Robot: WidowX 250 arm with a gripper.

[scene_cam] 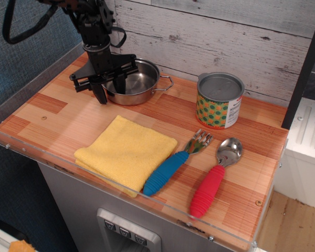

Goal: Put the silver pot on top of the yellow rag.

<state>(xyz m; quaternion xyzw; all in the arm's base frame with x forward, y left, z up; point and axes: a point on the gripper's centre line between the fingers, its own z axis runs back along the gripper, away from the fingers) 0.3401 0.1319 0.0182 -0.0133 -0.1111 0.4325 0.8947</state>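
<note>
Shiny steel, shallow and round: the silver pot sits on the counter in the upper left of the frame, close to the back wall, one wire loop handle sticking out to the right toward the can. The gripper is down at the pot's near-left rim, jaws moderately spread and straddling that rim, one finger reaching inside the bowl, the other outside on the wood; the jaws have not visibly clamped, so nothing is held as far as can be told. The key relation: the yellow rag lies toward the lower centre of the frame from the pot, almost straight down, with a bare strip of wood between the two, so they are near but apart. Judged from this, the coming move is a pinch on the rim, a lift, and a short carry toward the front edge. The rag is folded roughly square, corners pointing up and down in the frame, and looks a little larger than the pot, so the landing needs fair centring. A rim grasp off to one side may let the pot tilt. Right of the rag, a blue-handled fork nearly touches its right corner, then a red-handled spoon; the dotted can stands upper right, well clear of the path. A clear raised lip borders the front and left edges of the counter.
</note>
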